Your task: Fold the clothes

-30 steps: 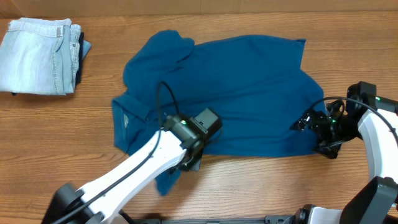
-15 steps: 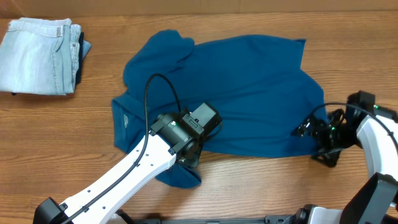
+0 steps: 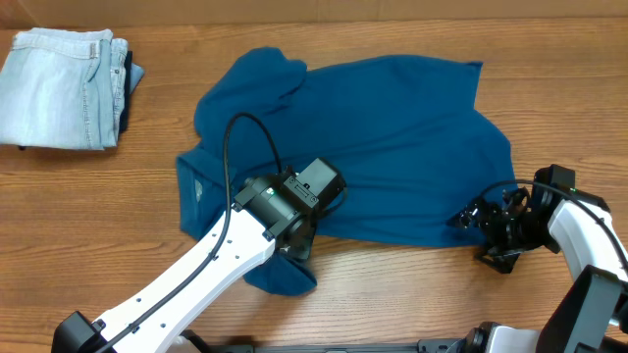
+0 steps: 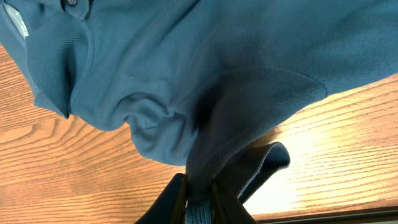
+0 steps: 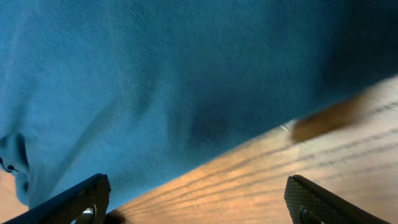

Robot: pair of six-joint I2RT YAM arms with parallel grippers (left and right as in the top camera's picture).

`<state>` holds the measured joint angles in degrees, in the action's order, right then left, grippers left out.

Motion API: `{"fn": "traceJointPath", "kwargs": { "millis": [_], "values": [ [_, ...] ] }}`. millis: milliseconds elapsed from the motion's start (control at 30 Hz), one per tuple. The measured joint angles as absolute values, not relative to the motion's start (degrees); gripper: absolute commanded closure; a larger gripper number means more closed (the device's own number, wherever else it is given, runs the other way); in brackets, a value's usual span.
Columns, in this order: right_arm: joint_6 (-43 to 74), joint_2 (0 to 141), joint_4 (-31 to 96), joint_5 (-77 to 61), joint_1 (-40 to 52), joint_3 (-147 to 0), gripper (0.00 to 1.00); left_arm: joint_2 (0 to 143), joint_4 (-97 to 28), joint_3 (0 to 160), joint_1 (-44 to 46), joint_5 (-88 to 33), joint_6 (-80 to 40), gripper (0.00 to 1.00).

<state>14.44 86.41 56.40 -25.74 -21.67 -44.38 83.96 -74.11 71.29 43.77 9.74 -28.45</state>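
Overhead, shirt: The polo shirt point(image 3: 373, 147) lies spread over the middle of the surface point(image 3: 98, 226), collar end to the left and hem to the right. It is wrinkled, and its near-left sleeve is bunched up.
Overhead, bystander: The folded jeans point(image 3: 59, 88) sit well apart at the far left and play no part.
Overhead, left hand: The left hand point(image 3: 297, 253) sits at the shirt's near edge, over the bunched sleeve.
Overhead, right hand: The right hand point(image 3: 469, 218) is low at the near-right hem corner, just beside the cloth edge.
Left wrist, grip: The jaws are pinched closed on a gathered fold of shirt fabric. The sleeve cuff point(image 4: 270, 158) curls just beside them, and the collar point(image 4: 56, 68) lies at upper left.
Left wrist, advice: The pinch looks narrow and takes several layers, so a slow, low lift would likely stop the knit from slipping out.
Right wrist, state: The fingers point(image 5: 68, 202) stand wide apart with nothing between them. The hem edge runs diagonally ahead across bare wood.
Right wrist, advice: The step appears to be taking the hem corner. Sliding one finger under the edge before closing should catch both layers, and lifting level with the left side should give a straight fold.
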Motion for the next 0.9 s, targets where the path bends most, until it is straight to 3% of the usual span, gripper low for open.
{"fn": "traceJointPath", "kwargs": {
  "millis": [300, 900],
  "values": [
    [15.7, 86.4, 47.9, -27.5, -21.7, -40.5, 0.15, 84.0, -73.6, 71.3, 43.8, 9.7, -28.4, 0.84],
    [18.0, 85.8, 47.4, -27.1, -23.6, -39.0, 0.06, 84.0, -74.8, 71.3, 38.1, 11.6, -28.2, 0.86]
  ]
}}
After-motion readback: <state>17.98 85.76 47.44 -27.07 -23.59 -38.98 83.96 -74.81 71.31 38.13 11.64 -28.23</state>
